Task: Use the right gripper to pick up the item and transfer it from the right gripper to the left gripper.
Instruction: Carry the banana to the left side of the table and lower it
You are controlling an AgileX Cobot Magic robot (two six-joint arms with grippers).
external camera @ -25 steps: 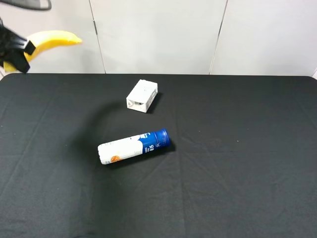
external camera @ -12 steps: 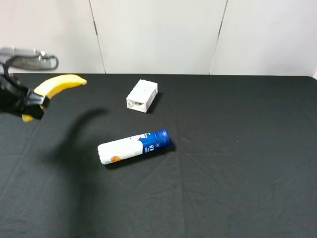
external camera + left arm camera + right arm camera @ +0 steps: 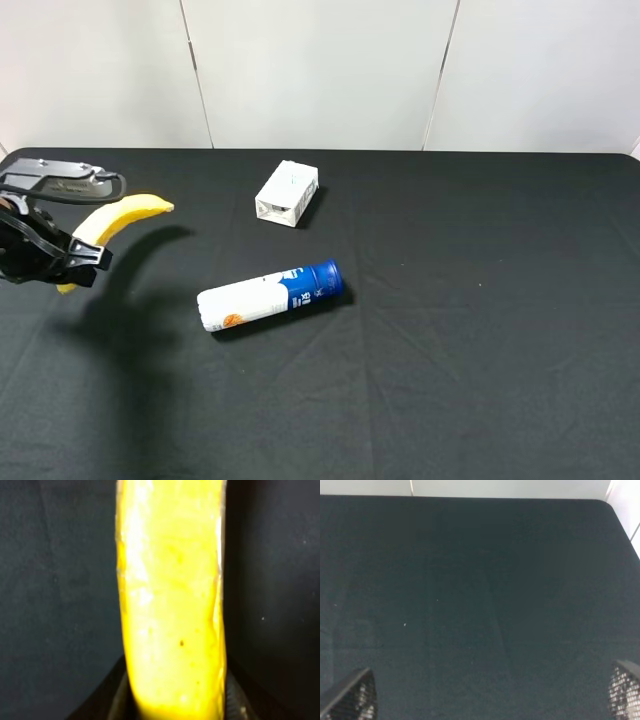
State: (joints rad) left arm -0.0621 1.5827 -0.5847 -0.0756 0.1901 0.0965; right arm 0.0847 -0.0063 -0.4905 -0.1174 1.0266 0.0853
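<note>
Jaws of the left gripper are closed on the banana near its lower end, so the fruit rises free above the worktop; I am lowering it toward the table. Right gripper stands wide open and holds nothing. Beyond the banana lie a tube and a carton on black cloth, white wall panels behind.
</note>
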